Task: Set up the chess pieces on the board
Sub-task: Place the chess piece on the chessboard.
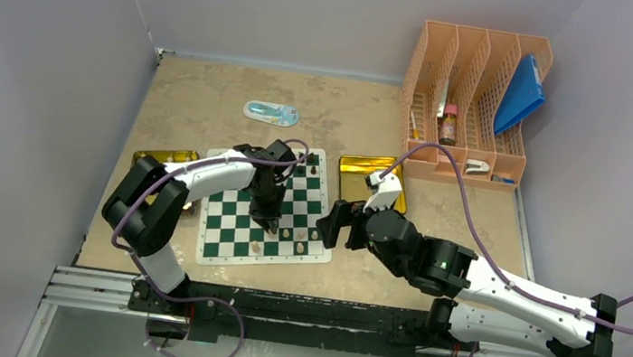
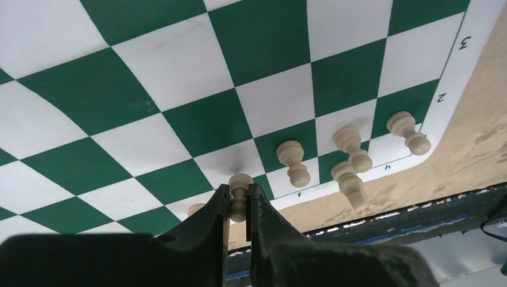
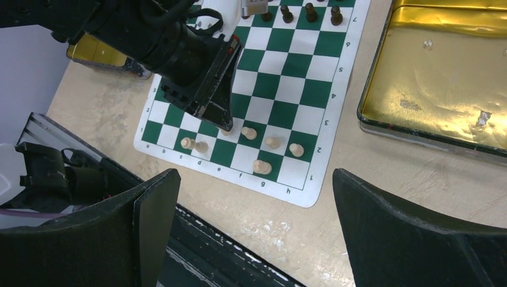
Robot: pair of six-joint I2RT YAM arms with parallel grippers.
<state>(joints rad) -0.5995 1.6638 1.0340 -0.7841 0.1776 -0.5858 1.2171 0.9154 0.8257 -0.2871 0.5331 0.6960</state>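
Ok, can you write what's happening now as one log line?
left gripper: shut on cream pawn | pawn: over near rows of board | right gripper: open, empty, beside board

Green-white board (image 1: 224, 231); cream pieces (image 2: 293, 162) near edge, dark pieces (image 3: 311, 12) apparently opposite.

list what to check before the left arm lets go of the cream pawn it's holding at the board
1. left fingers shut on cream pawn: ok
2. pawn upright in the grip: ok
3. pawn base down on the board: cannot tell, hidden by the fingers
4. nearest standing pawn apart from the grip: ok
5. piece beside the finger has room: cannot tell, half hidden
6. right fingers open and empty: ok
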